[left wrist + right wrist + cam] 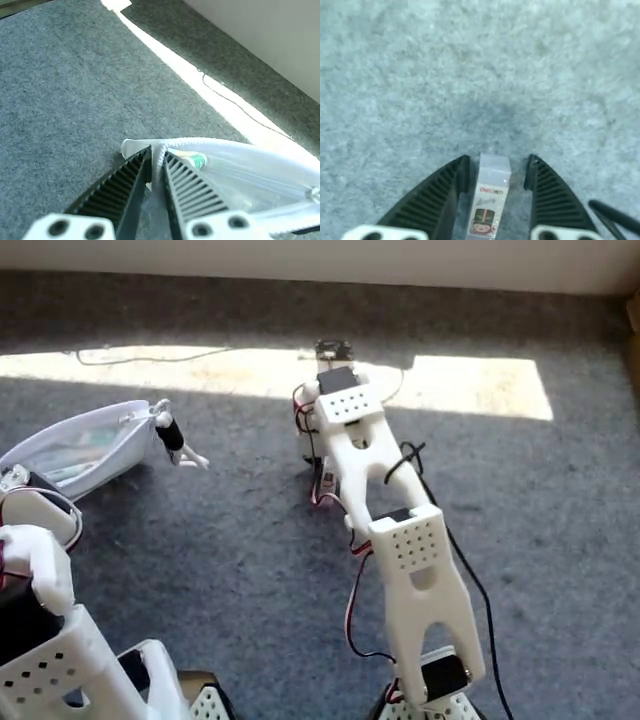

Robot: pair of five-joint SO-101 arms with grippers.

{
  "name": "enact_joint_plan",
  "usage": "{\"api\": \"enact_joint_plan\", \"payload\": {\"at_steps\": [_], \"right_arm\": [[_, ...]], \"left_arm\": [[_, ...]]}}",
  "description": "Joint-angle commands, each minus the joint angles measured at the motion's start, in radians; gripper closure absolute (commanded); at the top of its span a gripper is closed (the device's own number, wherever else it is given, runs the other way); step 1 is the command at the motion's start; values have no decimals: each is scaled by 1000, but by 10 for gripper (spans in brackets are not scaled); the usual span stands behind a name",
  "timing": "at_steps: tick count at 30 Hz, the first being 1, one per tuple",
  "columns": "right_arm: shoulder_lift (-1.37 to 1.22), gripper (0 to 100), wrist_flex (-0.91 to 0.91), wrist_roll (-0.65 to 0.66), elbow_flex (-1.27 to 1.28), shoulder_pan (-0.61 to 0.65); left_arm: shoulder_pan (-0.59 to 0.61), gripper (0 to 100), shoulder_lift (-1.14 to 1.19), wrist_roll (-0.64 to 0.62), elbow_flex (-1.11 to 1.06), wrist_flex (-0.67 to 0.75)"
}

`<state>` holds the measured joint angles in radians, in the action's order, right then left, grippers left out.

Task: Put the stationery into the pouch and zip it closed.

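While left jaws pinch the pouch (240,165), stationery (197,161) lies inside; right jaws gape around a box (490,200).

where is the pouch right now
The pouch is held above the grey carpet at the high view's left edge, with the left pincer shut on its near rim in the left wrist view.
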<state>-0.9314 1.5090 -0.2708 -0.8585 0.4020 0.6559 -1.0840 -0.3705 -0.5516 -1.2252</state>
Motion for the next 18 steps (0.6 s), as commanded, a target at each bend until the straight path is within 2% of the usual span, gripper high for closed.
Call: {"api": "enact_joint_plan", "payload": {"at_steps": [1, 5, 13, 18], "right_arm": [[21, 865, -18, -12, -27, -13], [21, 942, -25, -11, -27, -16], [31, 951, 10, -5, -41, -18], [30, 951, 159, -5, -203, -21]], "left_arm": [[-19, 992, -27, -6, 13, 28], [-21, 992, -27, -6, 13, 28], [-24, 992, -33, -6, -2, 34], [-30, 991, -35, -11, 16, 35]]}}
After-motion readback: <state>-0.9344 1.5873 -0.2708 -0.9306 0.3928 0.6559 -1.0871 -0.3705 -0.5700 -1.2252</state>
